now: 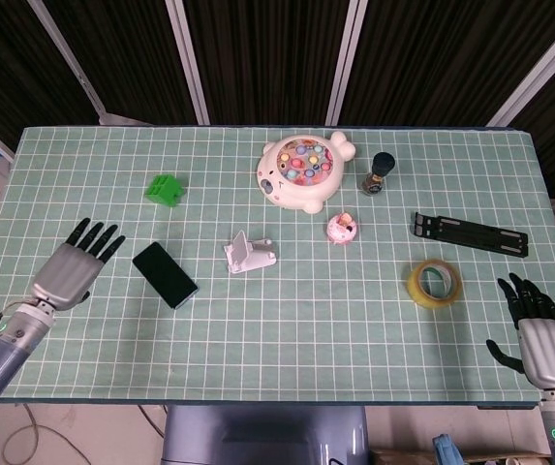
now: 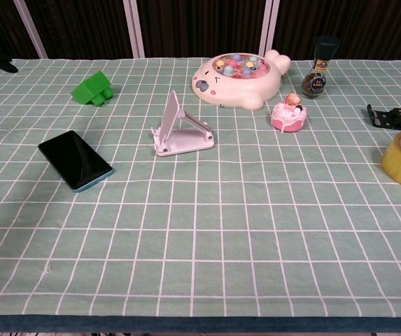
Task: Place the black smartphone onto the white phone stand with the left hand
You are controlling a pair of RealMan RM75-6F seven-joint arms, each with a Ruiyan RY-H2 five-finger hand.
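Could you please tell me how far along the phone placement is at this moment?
Nothing is done yet: the black smartphone lies flat on the table, apart from the empty white phone stand. In hand: the left hand is beside the phone, fingers spread, not touching it. Left: gripping, lifting and placing. The right hand rests idle.

— Where does the head view sit?
— High above, looking steeply down on the whole table.
— And the chest view?
— Low and close at the near edge, facing across. Both show the phone stand and its neighbours.
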